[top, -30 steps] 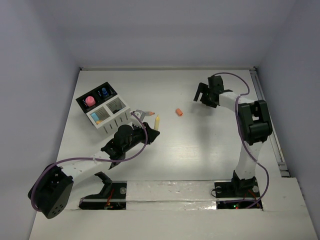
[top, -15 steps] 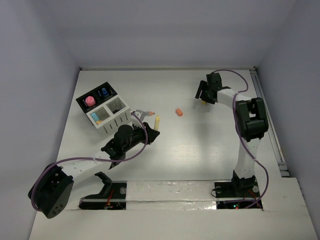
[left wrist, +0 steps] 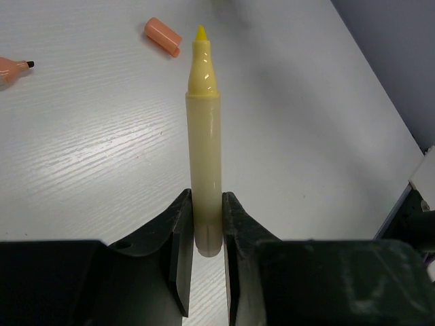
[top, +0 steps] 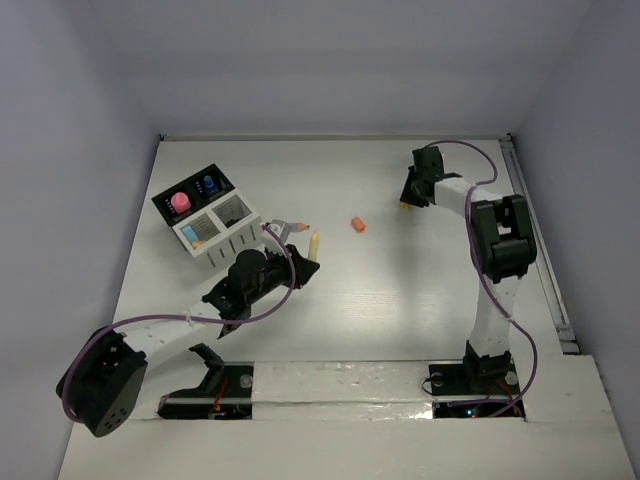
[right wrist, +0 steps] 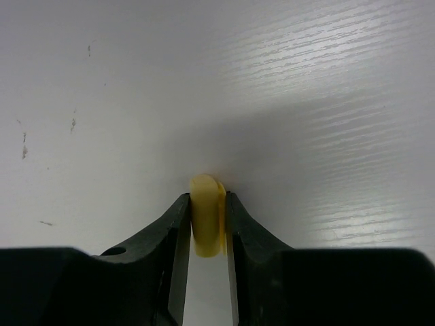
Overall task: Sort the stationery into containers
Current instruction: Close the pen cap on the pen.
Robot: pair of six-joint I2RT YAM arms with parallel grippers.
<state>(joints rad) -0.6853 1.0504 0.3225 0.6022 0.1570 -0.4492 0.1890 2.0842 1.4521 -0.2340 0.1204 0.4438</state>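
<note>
My left gripper [left wrist: 206,202] [top: 303,267] is shut on the base of an uncapped yellow highlighter [left wrist: 204,149] [top: 314,244], tip pointing away, above the table beside the containers [top: 232,243]. At the far right my right gripper [right wrist: 206,204] [top: 406,199] is down at the table, shut on a small yellow cap [right wrist: 206,212]. An orange cap [top: 358,224] [left wrist: 163,37] lies mid-table. An orange marker [top: 291,228] [left wrist: 9,68] lies near the organizer. In the black compartments sit a pink piece [top: 180,202] and a blue-capped bottle [top: 208,184]. One white compartment holds a light blue piece [top: 197,232].
A rail [top: 540,255] runs along the table's right edge. Grey walls close in the back and both sides. The left arm's purple cable [top: 275,300] loops over the near-left table.
The right gripper moved a little left toward the back and went from open to shut on the yellow cap. The left arm and its highlighter stayed put.
</note>
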